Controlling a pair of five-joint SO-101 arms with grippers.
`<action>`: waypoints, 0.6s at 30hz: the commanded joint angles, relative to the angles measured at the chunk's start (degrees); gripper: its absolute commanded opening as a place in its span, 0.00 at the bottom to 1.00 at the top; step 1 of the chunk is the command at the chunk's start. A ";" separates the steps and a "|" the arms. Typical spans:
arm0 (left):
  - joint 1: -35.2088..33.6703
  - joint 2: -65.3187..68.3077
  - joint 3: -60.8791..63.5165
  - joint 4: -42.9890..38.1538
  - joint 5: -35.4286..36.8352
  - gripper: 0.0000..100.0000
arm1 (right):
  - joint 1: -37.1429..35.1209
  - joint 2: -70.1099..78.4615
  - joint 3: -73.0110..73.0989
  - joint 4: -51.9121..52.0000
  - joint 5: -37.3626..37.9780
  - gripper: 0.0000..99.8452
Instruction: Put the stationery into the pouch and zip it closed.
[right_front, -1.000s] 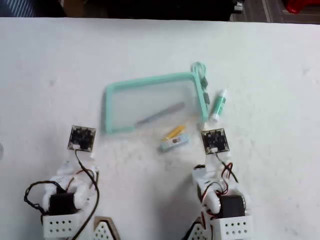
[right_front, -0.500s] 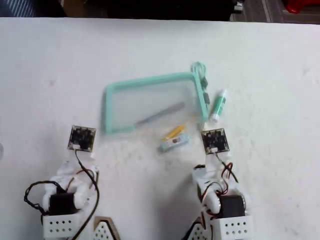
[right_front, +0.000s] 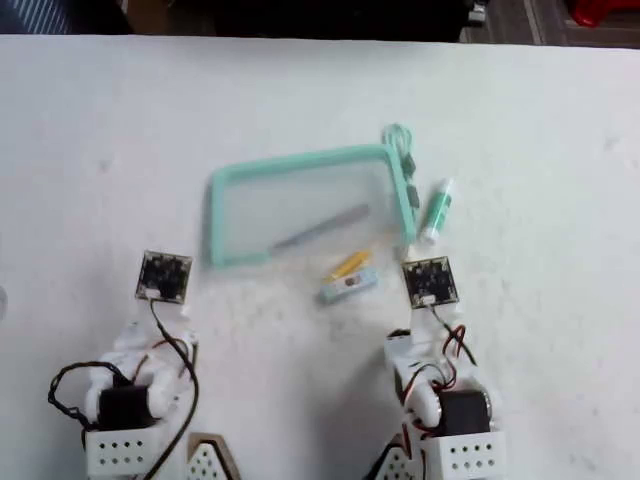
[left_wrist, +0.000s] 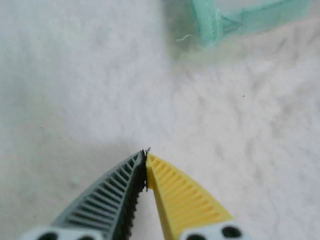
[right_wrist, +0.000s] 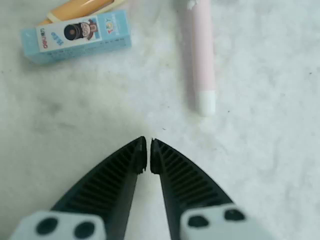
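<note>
A translucent pouch (right_front: 300, 205) with a teal edge lies flat mid-table, its zipper end and pull loop (right_front: 397, 135) to the right. A grey pen (right_front: 322, 229) shows within its outline; whether inside or on top I cannot tell. Just in front lie a blue eraser (right_front: 350, 287) (right_wrist: 75, 36) and a yellow item (right_front: 347, 265) (right_wrist: 82, 7). A green-and-white stick (right_front: 436, 211) rests right of the pouch. A pink pen (right_wrist: 202, 55) lies beyond my right gripper (right_wrist: 148, 145), which is shut and empty above the table. My left gripper (left_wrist: 146, 156) is shut, short of the pouch corner (left_wrist: 210, 22).
Both arms sit folded at the table's near edge, the left arm (right_front: 130, 390) at lower left and the right arm (right_front: 440, 395) at lower right. White tabletop (right_front: 120, 130) spreads wide around the pouch. The far edge (right_front: 300, 38) borders a dark area.
</note>
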 joint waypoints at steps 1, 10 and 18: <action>-0.40 -0.22 0.00 0.53 0.62 0.02 | 0.22 -0.13 0.53 0.31 -0.44 0.02; -0.40 -0.22 0.00 0.53 0.53 0.02 | 0.22 -0.22 0.53 0.04 -0.44 0.02; -0.75 -0.22 -0.09 -8.62 0.18 0.02 | 0.57 -0.22 0.53 -2.59 -0.62 0.02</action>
